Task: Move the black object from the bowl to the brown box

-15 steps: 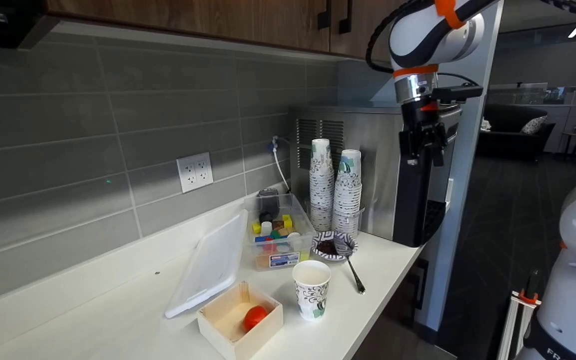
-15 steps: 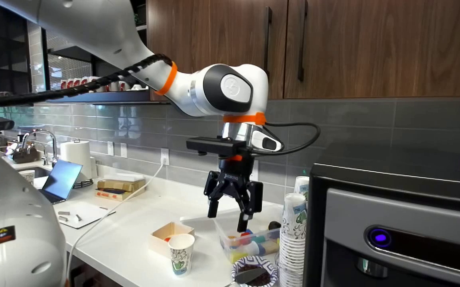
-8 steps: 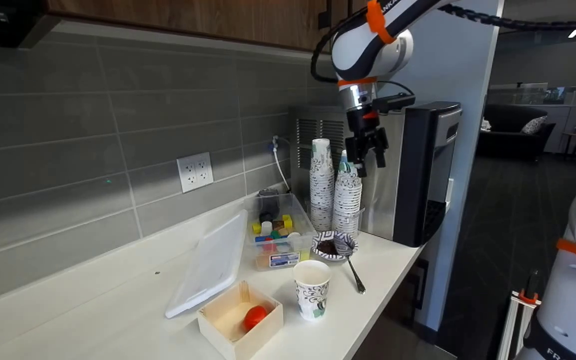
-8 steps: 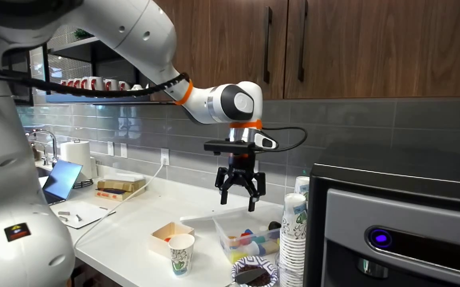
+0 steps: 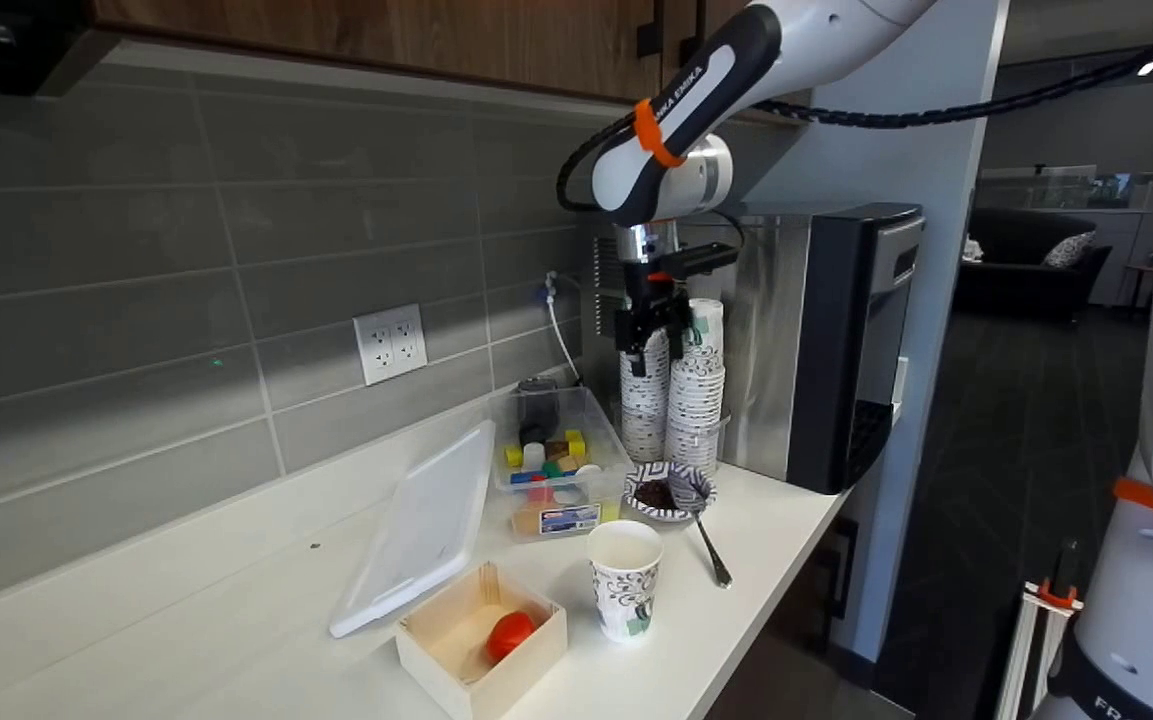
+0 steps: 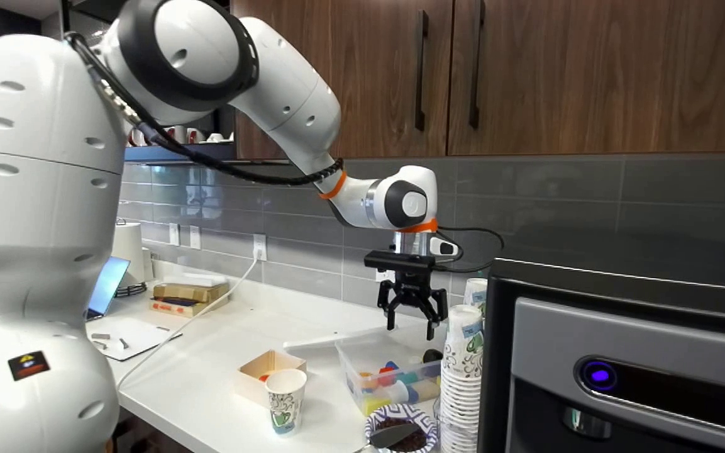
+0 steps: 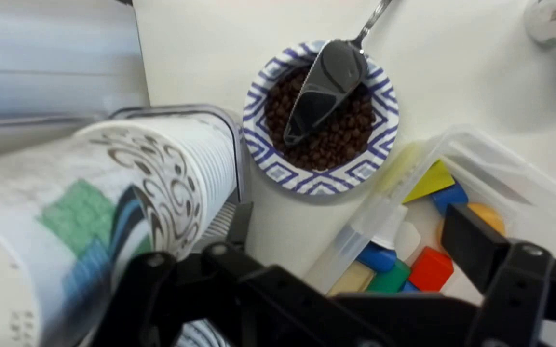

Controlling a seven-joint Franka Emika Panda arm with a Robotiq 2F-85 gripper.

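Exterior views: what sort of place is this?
Probably an office-style kitchenette: wooden wall cabinets, tall stacks of paper cups and a large machine that looks like a drink dispenser.

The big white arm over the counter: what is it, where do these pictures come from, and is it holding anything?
That's a robot arm, ending in a black two-fingered hand. Two pictures come from cameras outside the robot, viewing the scene from different places. The third comes from a camera on its wrist, looking down past the fingers.

On the white counter is a patterned bowl of dark brown beans, with a metal server lying over them. Nearby are a clear bin of colourful pieces, tall stacks of cups, a single paper cup and a pale brown box with something round and red inside.

The hand is holding nothing: its fingers stand apart, above the counter.
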